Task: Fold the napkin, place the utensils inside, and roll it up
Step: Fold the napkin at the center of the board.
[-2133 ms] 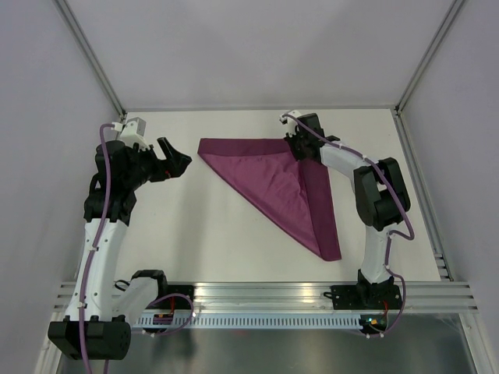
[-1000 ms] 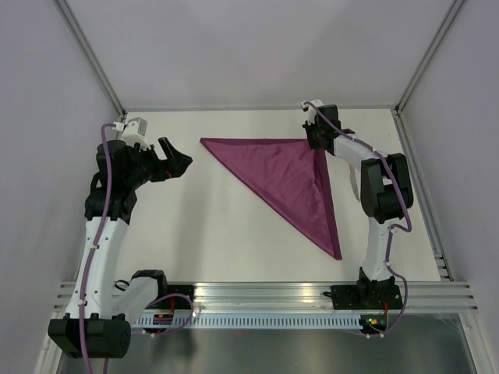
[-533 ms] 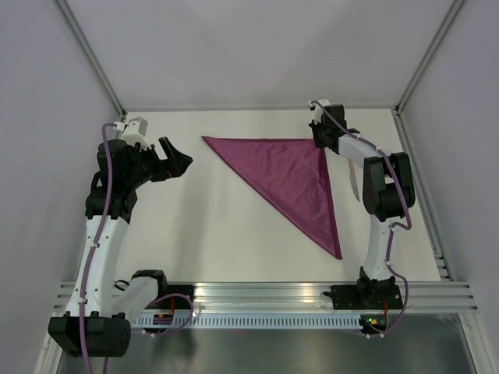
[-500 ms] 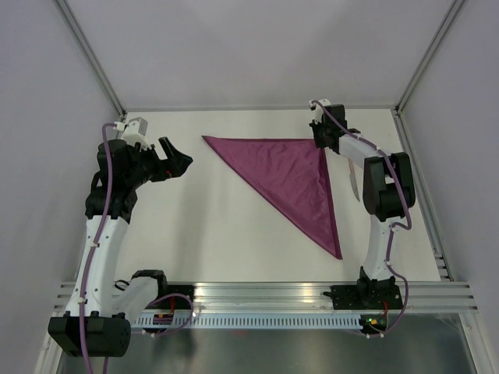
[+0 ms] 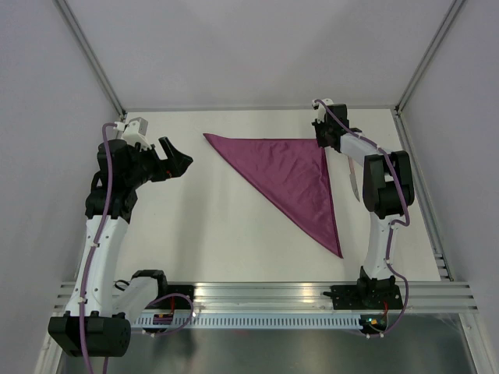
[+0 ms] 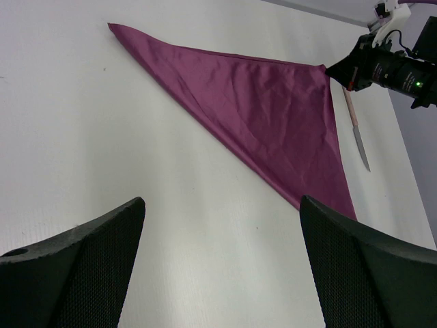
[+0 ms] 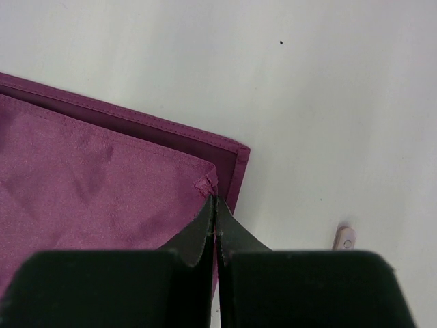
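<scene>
partly hidden by the right arm (image 5: 380, 185) from above, the slim silvery knife (image 6: 357, 134) lies just right of the thin, creased plum napkin (image 5: 292, 175) folded into a triangle; left of it the left gripper (image 5: 178, 156) holds its fingers wide apart, and the right gripper (image 7: 216, 205) clamps its far right corner.

Dark plum-magenta thin cloth napkin (image 5: 292, 175), lying as triangle: 1.
Slim silvery metal knife with pale handle (image 6: 358, 133), lying just beside napkin: 1.
White jointed robot arms, standing at near table edge: 2 – left arm (image 5: 97, 249), right arm (image 5: 378, 238).
Black two-finger grippers, showing: 2 – left gripper (image 5: 181, 158), right gripper (image 7: 216, 201).
White flat table (image 5: 234, 234), bearing all: 1.
</scene>
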Controlling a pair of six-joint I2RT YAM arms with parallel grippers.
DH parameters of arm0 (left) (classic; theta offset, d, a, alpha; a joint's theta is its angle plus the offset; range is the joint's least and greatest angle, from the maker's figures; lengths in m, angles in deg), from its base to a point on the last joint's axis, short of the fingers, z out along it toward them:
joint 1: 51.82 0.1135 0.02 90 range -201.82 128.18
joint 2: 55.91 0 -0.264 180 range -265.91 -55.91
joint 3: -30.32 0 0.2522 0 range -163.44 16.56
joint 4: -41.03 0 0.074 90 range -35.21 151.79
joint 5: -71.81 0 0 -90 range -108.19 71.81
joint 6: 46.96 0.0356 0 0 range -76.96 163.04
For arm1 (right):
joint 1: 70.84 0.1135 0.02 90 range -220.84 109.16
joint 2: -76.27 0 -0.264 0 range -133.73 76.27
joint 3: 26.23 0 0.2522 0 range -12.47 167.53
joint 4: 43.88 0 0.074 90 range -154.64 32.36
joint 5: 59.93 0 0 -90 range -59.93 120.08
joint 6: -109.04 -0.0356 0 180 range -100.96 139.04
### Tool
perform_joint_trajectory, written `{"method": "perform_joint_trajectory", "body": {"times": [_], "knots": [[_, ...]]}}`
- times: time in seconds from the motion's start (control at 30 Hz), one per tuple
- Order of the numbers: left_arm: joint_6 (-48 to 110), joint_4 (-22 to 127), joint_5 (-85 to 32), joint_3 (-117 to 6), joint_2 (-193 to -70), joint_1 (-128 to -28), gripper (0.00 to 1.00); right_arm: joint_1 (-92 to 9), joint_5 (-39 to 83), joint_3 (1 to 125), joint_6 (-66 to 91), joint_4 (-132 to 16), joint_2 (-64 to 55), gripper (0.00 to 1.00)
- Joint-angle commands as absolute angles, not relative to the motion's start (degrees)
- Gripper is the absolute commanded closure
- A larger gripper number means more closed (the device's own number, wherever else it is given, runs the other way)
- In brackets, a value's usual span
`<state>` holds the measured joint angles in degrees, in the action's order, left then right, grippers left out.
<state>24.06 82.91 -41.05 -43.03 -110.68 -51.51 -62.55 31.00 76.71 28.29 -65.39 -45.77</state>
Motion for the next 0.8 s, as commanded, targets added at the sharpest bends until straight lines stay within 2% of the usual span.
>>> {"method": "perform_joint_trajectory", "body": {"times": [0.0,0.77], "knots": [[23.18,80.72,-42.63,-42.50,-111.02,-51.21,0.03,-63.02,31.74,79.20,27.91,-63.97,-46.51,0.99],[23.09,80.72,-42.72,-42.32,-111.20,-51.21,0.03,-64.34,32.01,80.34,28.35,-64.41,-48.80,1.00]]}}
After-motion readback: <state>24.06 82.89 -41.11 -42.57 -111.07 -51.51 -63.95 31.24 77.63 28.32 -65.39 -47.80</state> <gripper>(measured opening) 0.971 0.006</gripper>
